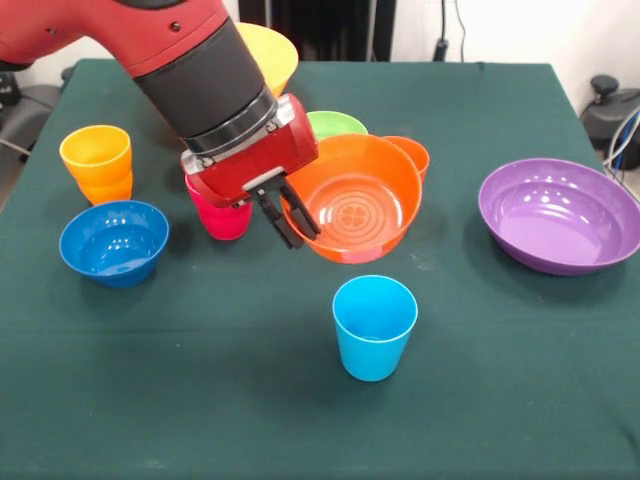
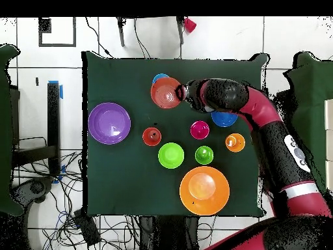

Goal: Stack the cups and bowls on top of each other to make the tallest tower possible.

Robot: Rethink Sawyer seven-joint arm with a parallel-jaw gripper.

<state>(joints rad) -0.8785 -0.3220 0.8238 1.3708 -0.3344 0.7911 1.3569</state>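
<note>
The gripper (image 1: pixel 287 218) is up above the table (image 1: pixel 200 400), right at the left edge of the orange bowl (image 1: pixel 355 200). It is holding the bowl. The dark tips are at the rim.

The orange bowl is held in the air above the table. It looks tipped a bit, so you can see inside it. A pink cup (image 1: pixel 222 218) stands just beside the gripper, partly behind it. A small orange cup (image 1: pixel 412 152) peeks out from behind the orange bowl, and a green bowl (image 1: pixel 335 124) is behind it too. The light blue cup (image 1: pixel 374 327) stands alone in front of the orange bowl, open side up.

On the left is a blue bowl (image 1: pixel 113 240). Behind it, a yellow cup (image 1: pixel 96 152) stands on its own. The purple bowl (image 1: pixel 560 215) is far off on the right. The yellow bowl (image 1: pixel 272 55) is at the back, partly hidden by the arm (image 1: pixel 190 60).

From above you can also see a green cup (image 2: pixel 203 155).
</note>
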